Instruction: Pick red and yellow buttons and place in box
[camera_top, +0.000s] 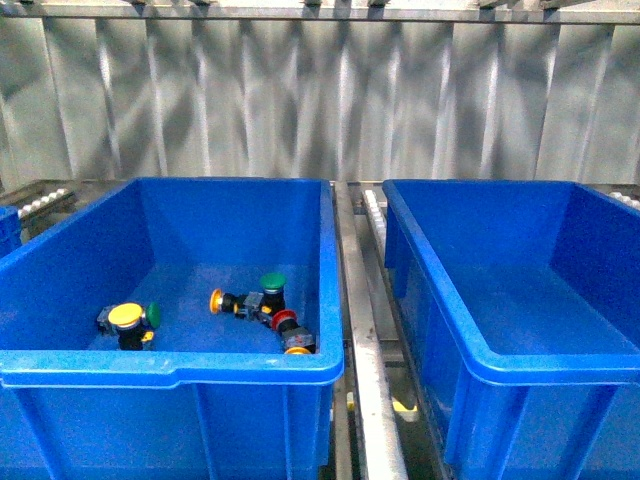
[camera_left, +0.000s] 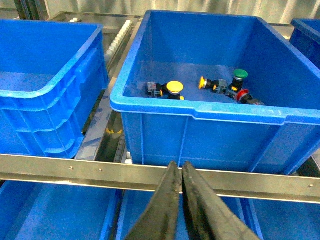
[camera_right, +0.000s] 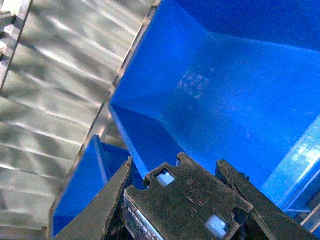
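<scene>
In the left blue bin (camera_top: 170, 366) lie a yellow button (camera_top: 126, 316), a second yellow button (camera_top: 216, 300) on its side and a red button (camera_top: 285, 322). The left wrist view shows four buttons: yellow (camera_left: 174, 87), yellow (camera_left: 202, 82), green and red (camera_left: 243, 95). My left gripper (camera_left: 180, 166) is shut and empty, in front of that bin and below its rim. My right gripper (camera_right: 176, 165) is shut on a push-button's black body (camera_right: 190, 200); its cap colour is hidden. It hangs over the blue box (camera_right: 220, 85), which stands empty at right (camera_top: 500, 230). Neither arm shows in the front view.
Green-capped buttons (camera_top: 272, 282) (camera_top: 153, 315) lie among the others in the left bin. A metal rail (camera_top: 360, 340) runs between bin and box. A steel crossbar (camera_left: 100, 172) passes in front of my left gripper, and another blue bin (camera_left: 45, 65) stands beside it. Corrugated metal wall (camera_top: 320, 100) behind.
</scene>
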